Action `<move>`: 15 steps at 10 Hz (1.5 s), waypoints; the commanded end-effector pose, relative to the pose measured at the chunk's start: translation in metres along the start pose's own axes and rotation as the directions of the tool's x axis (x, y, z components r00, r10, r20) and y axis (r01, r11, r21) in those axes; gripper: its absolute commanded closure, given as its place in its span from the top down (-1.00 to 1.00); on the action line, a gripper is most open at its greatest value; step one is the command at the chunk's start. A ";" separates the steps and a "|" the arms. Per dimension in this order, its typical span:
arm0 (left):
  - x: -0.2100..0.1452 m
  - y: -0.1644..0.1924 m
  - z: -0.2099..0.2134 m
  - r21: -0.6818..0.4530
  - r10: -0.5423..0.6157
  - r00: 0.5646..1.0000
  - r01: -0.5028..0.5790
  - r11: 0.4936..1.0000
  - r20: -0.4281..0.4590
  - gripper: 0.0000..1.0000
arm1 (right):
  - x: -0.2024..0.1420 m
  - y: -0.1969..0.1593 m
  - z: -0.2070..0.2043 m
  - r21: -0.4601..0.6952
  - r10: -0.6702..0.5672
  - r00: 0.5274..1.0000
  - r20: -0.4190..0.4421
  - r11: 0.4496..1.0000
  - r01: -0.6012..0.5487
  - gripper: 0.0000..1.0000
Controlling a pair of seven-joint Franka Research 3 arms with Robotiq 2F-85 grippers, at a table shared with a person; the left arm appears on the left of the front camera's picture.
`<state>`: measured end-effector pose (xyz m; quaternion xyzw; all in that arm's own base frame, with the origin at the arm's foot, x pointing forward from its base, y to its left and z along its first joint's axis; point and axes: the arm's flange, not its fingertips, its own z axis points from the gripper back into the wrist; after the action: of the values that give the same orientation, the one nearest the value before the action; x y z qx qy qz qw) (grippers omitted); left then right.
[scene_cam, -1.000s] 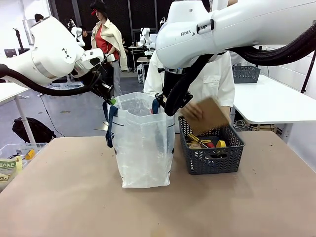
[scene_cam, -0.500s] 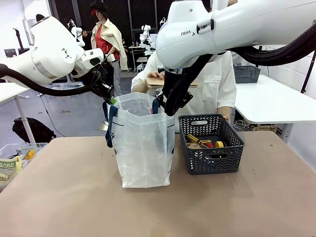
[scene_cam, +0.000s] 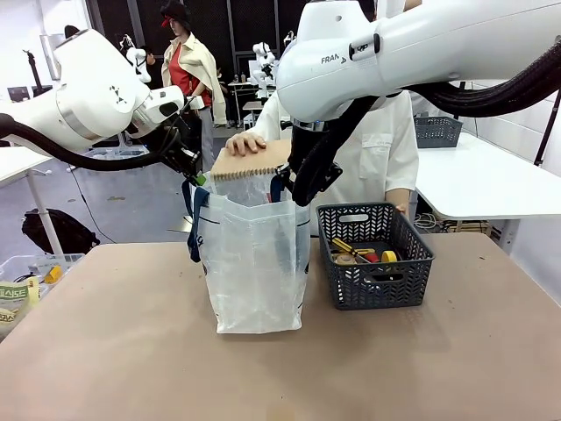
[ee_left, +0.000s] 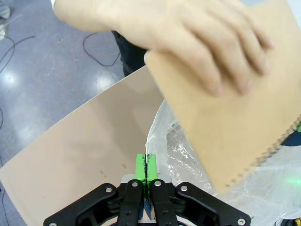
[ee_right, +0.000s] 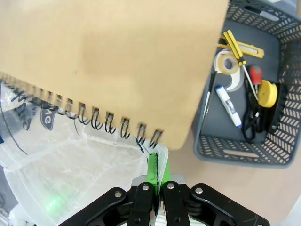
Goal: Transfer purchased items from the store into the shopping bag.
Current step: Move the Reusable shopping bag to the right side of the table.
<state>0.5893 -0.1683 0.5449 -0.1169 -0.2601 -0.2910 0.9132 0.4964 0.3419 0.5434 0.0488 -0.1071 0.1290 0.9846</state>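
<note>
Tightly, both jaws on bag (scene_cam: 254, 272) rim.

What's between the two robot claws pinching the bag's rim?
A brown spiral-bound notebook, held by the person's hand, spiral edge down over the open mouth of the shopping bag; the front view shows it between the left gripper and right gripper.

The notebook (scene_cam: 250, 160) is showing plain brown card; the bag (scene_cam: 254, 263) is looking translucent white with dark blue handles (scene_cam: 195, 224); the basket (scene_cam: 377, 285) is showing dark grey lattice.
</note>
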 end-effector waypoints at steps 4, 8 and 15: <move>-0.001 0.002 0.001 0.004 -0.001 1.000 0.001 1.000 -0.002 -1.00 | 0.000 0.000 0.001 0.011 -0.002 1.000 0.004 1.000 0.002 -1.00; -0.001 0.002 0.001 0.004 -0.001 1.000 0.001 1.000 -0.002 -1.00 | 0.000 0.000 0.001 0.011 -0.002 1.000 0.004 1.000 0.002 -1.00; -0.001 0.002 0.001 0.004 -0.001 1.000 0.001 1.000 -0.002 -1.00 | 0.000 0.000 0.001 0.011 -0.002 1.000 0.004 1.000 0.002 -1.00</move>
<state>0.5895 -0.1683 0.5445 -0.1170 -0.2595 -0.2910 0.9134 0.4963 0.3420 0.5435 0.0488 -0.1071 0.1291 0.9846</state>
